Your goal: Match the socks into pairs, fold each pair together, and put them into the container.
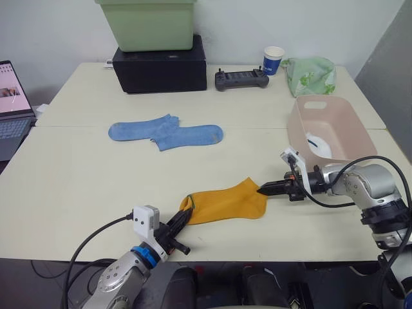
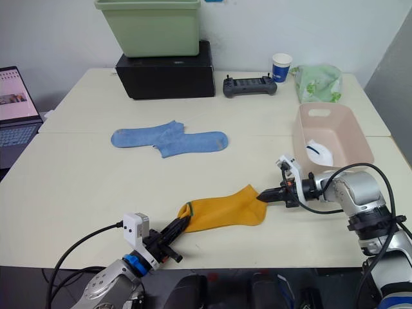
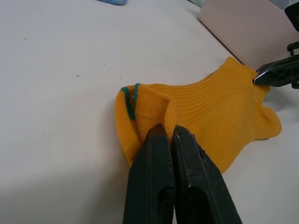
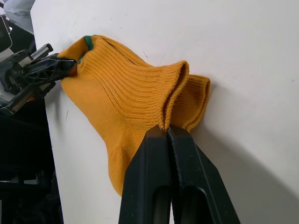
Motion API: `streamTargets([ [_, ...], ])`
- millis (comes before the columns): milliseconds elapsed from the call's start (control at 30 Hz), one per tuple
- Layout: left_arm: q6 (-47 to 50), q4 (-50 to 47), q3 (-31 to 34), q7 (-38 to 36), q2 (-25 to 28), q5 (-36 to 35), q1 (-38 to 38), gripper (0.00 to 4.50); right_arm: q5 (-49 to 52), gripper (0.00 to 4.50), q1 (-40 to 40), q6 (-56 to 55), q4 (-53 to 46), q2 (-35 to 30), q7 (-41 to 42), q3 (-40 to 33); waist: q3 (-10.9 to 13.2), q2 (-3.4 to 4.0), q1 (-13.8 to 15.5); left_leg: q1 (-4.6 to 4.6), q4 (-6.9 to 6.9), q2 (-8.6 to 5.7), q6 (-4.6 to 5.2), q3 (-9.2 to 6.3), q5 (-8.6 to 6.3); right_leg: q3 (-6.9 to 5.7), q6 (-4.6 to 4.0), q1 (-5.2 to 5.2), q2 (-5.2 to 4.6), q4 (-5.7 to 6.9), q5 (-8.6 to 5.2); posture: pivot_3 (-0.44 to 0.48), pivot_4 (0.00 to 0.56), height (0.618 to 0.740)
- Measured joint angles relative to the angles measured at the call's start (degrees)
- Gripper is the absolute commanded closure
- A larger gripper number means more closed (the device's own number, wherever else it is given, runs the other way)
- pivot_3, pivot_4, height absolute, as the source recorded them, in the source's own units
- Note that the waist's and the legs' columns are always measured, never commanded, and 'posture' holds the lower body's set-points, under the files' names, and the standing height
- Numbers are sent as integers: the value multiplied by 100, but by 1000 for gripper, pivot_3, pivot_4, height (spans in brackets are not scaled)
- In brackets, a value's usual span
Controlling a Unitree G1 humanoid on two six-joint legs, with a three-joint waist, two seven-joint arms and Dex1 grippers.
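Near edge of table (image 1: 77, 167): mustard-orange socks (image 1: 226, 201), stacked flat as a pair, held at both ends.
Left gripper (image 3: 167, 131): pressed together, pinching the green-marked end of the orange pair.
Right gripper (image 4: 167, 132): pressed together, pinching the cuff end at the right.
Middle of table: light blue socks (image 1: 166, 132), overlapping, not folded, well apart from both grippers.
Container (image 1: 335, 117): far right, just beyond the right gripper; white sock (image 1: 320, 145) lying inside.
Progress, judged: white apparently stowed; orange matched, fold not yet made; blue fold and stowing left. Roughly a third done.
Head views: whole layout, container contents, blue pair.
Wrist views: two orange layers at each pinch, green stitching, opposite gripper at the far end; container contents hidden.
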Motion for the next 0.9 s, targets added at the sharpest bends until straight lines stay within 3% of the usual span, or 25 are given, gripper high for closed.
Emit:
streamTargets([
  [167, -75, 104, 3, 1, -2, 6, -16, 4500, -138, 4487, -2, 0, 0, 92, 2, 0, 0, 0, -1, 0, 0, 0, 0, 0, 0, 0, 0, 0, 0, 0, 0, 0, 150, 740],
  [500, -133, 104, 133, 2, 2, -163, 11, 1431, -204, 4500, -1, -44, 0, 214, -12, -29, 0, 0, -2, 0, 0, 1, 0, -1, 0, 0, 0, 0, 0, 0, 0, 0, 150, 740],
  [633, -66, 57, 416, -142, 303, -433, 119, 161, -208, 4500, 7, -108, 0, 227, -18, -58, 0, 0, -3, 0, -2, 2, 0, -2, 0, -1, 0, -1, 0, 0, 0, 0, 150, 740],
  [733, 69, 2, 639, -279, 639, -639, 98, 0, -220, 3836, 39, -241, -3, 251, -36, -155, 0, 0, -3, 0, -2, 3, 0, -3, 0, -3, 0, -2, 0, 1, 0, 0, 150, 740],
  [900, 460, -60, 1112, -370, 1130, -1117, -294, 0, -252, 2063, 69, -330, -18, 227, -35, -363, 0, 0, -2, 0, -1, 5, 0, -3, 0, -3, 0, -1, -2, 0, 0, 0, 150, 740],
])
